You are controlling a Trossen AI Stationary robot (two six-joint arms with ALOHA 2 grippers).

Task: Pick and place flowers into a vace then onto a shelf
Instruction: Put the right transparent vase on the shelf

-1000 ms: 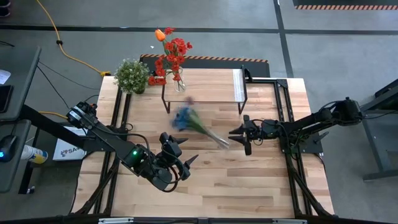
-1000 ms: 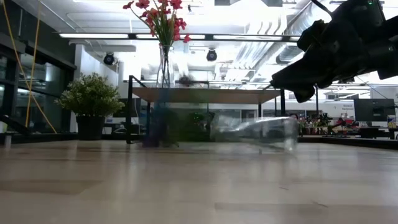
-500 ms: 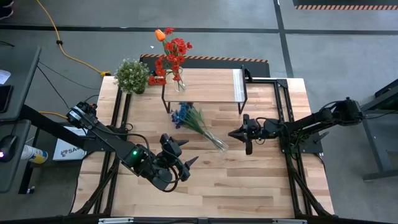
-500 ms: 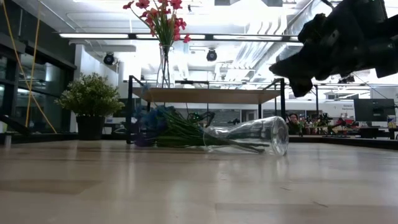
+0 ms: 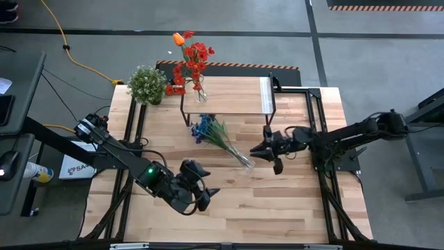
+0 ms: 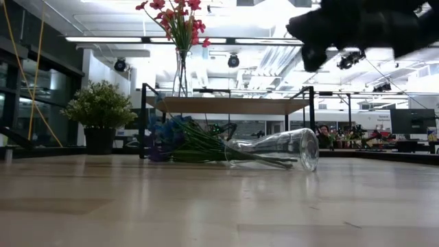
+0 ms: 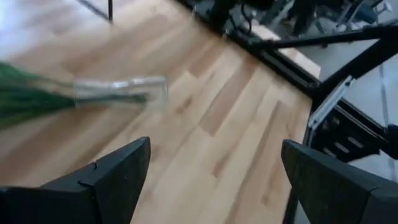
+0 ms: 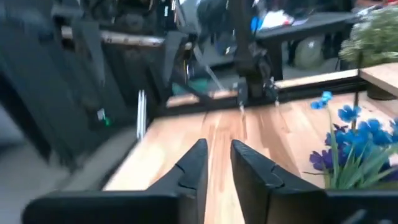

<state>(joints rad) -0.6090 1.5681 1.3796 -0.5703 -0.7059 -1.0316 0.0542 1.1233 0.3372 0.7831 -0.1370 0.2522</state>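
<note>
Vase (image 5: pixel 242 160) on its side mid-table, blue flowers (image 5: pixel 203 129) inside. Right gripper (image 5: pixel 260 150) at its 3 o'clock, fingers nearly together, empty. Left gripper (image 5: pixel 202 198) spread wide.

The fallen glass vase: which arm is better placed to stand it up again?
The right. The right gripper hangs beside the base of the vase, which lies on the table; the left gripper is farther off.

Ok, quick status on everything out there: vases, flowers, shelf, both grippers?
Fallen vase: on its side on the table, blue flowers still in it.
Red flowers: upright in a clear vase on the shelf.
Potted plant: upright.
Left gripper: open, empty.
Right gripper: nearly closed, empty, above the table beside the fallen vase.
</note>
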